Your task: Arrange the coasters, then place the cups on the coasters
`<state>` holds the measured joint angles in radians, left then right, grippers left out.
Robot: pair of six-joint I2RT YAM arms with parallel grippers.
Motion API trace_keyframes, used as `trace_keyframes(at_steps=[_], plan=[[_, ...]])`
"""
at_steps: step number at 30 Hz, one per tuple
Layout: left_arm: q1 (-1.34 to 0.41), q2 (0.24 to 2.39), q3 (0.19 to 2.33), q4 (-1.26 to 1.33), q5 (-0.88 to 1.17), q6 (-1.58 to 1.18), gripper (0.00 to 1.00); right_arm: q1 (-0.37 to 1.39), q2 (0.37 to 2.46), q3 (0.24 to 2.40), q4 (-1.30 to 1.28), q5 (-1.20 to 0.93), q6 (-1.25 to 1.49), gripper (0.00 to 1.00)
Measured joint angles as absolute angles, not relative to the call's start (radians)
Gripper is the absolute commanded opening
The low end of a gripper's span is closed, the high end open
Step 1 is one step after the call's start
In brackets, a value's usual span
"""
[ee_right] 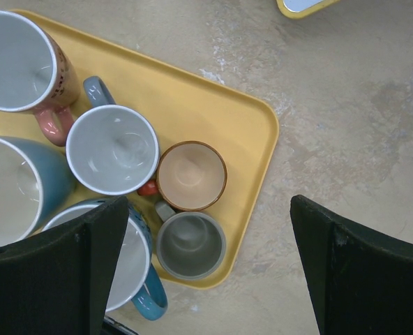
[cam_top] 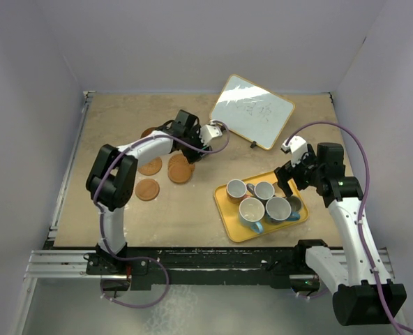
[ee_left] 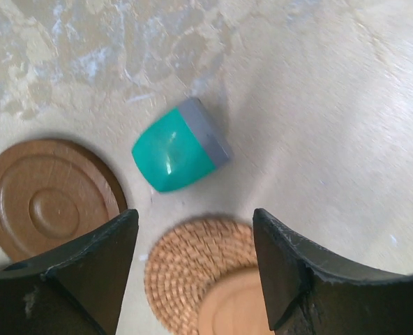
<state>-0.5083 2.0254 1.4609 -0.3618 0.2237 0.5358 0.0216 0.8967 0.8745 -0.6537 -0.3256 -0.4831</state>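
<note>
In the left wrist view my left gripper point(ee_left: 192, 223) is open above a woven tan coaster point(ee_left: 192, 269), with nothing between its jaws. A smooth light orange coaster point(ee_left: 236, 307) lies partly over the woven one. A dark brown ringed coaster point(ee_left: 49, 199) lies to the left. From above, several coasters point(cam_top: 151, 166) are spread near the left gripper point(cam_top: 192, 150). My right gripper point(ee_right: 208, 209) hangs open over the corner of the yellow tray point(ee_right: 252, 125). There a small orange cup point(ee_right: 191, 176) and a small grey cup point(ee_right: 190, 244) stand beside several larger cups point(ee_right: 112, 150).
A teal block point(ee_left: 175, 150) with a grey end lies just beyond the woven coaster. A whiteboard point(cam_top: 252, 112) with a yellow rim leans at the back, right of centre. The tray point(cam_top: 229, 213) with the cups sits at the front right. Walls enclose the table.
</note>
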Motion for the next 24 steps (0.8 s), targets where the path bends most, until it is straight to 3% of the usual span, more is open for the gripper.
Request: trace_keyframes(at_steps=[8, 24], plan=[[-0.501, 1.829, 1.319, -0.376, 0.236, 0.518, 0.68, 0.022, 0.897, 0.875, -0.653, -0.324, -0.484, 1.00], [-0.418, 1.924, 1.327, -0.466, 0.268, 0.279, 0.66, 0.022, 0.897, 0.875, -0.653, -0.324, -0.484, 1.00]])
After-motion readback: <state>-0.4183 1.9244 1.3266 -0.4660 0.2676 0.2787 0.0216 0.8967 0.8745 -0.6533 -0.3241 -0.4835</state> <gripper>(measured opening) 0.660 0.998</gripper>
